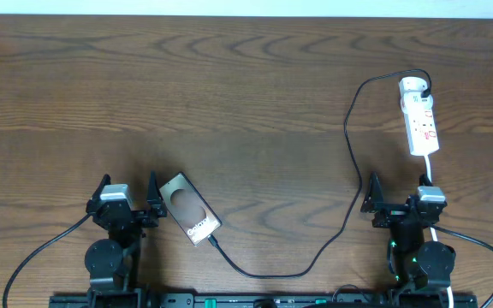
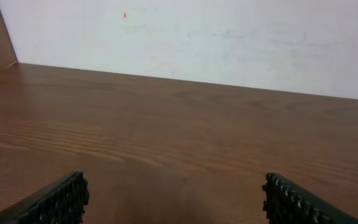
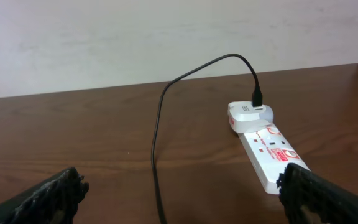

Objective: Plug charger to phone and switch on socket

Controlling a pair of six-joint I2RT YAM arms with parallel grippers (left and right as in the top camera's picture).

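The phone (image 1: 189, 208) lies flat and angled at the front left, just right of my left gripper (image 1: 128, 190). The thin black charger cable (image 1: 349, 162) runs from the white adapter on the socket, loops down the table, and its tip (image 1: 216, 241) lies at the phone's lower end; whether it is seated I cannot tell. The white socket (image 1: 419, 117) lies at the far right, beyond my right gripper (image 1: 397, 192). It also shows in the right wrist view (image 3: 266, 149) with the cable (image 3: 157, 130). Both grippers are open and empty; the left gripper (image 2: 176, 199) is over bare table, the right gripper (image 3: 182, 193) just right of the cable.
The socket's white cord (image 1: 432, 175) runs down past the right arm. Thicker black robot cables (image 1: 41, 252) trail at the front edge by both arm bases. A white wall (image 2: 229, 37) bounds the far side of the wooden table (image 1: 229, 85).
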